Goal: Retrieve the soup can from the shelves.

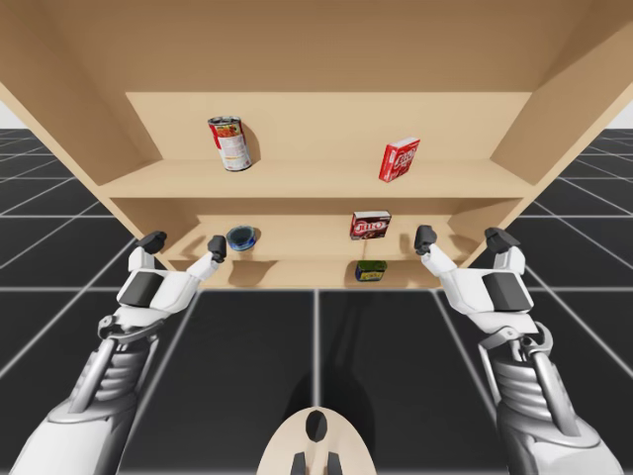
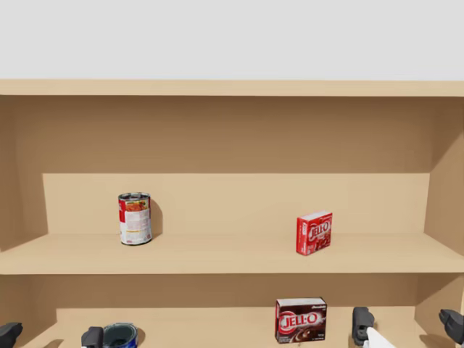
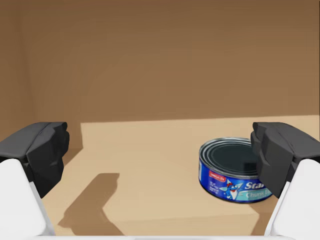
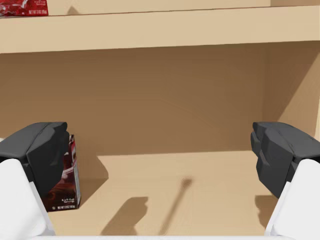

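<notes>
Two-finger left pincer (image 1: 185, 242): spread wide, empty, before the middle shelf (image 1: 307, 242); blue flat can (image 3: 232, 172) just ahead.
Soup can (image 1: 229, 142): upright, upper shelf (image 1: 316, 178), left part, well above the left pincer.
Red box (image 1: 400, 159): upper shelf, right part.
Dark red box (image 1: 370, 226): middle shelf, below it.
Right pincer (image 1: 462, 237): spread wide, empty, right of that box.

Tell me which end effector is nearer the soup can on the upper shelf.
Left. My left end effector is open, one level down and slightly left of the soup can. My right end effector is at that same level, far over on the right side.
</notes>
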Controlling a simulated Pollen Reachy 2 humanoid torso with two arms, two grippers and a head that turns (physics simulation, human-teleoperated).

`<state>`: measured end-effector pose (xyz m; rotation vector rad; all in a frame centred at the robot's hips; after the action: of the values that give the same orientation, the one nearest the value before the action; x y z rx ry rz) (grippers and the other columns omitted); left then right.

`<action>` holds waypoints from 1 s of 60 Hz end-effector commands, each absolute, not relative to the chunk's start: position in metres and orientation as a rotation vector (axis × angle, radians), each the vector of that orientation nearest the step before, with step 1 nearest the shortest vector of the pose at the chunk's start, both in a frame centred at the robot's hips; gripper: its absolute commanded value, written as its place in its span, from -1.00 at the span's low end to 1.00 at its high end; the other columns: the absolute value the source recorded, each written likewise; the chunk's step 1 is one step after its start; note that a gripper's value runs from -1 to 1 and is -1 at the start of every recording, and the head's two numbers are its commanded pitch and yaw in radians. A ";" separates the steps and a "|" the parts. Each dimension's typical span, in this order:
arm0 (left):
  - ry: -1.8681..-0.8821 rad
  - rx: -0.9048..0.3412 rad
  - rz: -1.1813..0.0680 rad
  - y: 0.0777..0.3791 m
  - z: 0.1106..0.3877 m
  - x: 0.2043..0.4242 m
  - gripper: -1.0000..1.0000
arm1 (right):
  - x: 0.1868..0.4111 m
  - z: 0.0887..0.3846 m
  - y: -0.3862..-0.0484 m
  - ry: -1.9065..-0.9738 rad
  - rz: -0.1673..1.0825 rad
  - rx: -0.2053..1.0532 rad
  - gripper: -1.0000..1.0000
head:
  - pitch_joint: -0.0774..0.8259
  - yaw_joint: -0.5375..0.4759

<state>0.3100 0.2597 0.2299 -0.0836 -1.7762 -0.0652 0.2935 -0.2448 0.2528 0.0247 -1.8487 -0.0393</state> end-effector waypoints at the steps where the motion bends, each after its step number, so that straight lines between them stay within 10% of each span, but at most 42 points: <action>1: -1.775 -0.087 -0.067 0.260 0.230 0.310 -1.00 | 0.292 0.250 -0.240 -1.826 -0.081 0.043 -1.00 | -0.82 0.03; 39: -1.770 -0.107 -0.077 0.256 0.231 0.306 -1.00 | 0.290 0.250 -0.239 -1.830 -0.038 0.070 -1.00 | -0.59 0.59; 60: -1.723 -0.122 -0.187 0.221 0.316 0.256 -1.00 | 0.291 0.249 -0.239 -1.823 -0.040 0.066 -1.00 | -0.60 0.55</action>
<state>0.2734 0.2352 0.2786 -0.1128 -1.7357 -0.1383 0.2912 -0.2418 0.2505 0.0551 -1.8284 -0.0285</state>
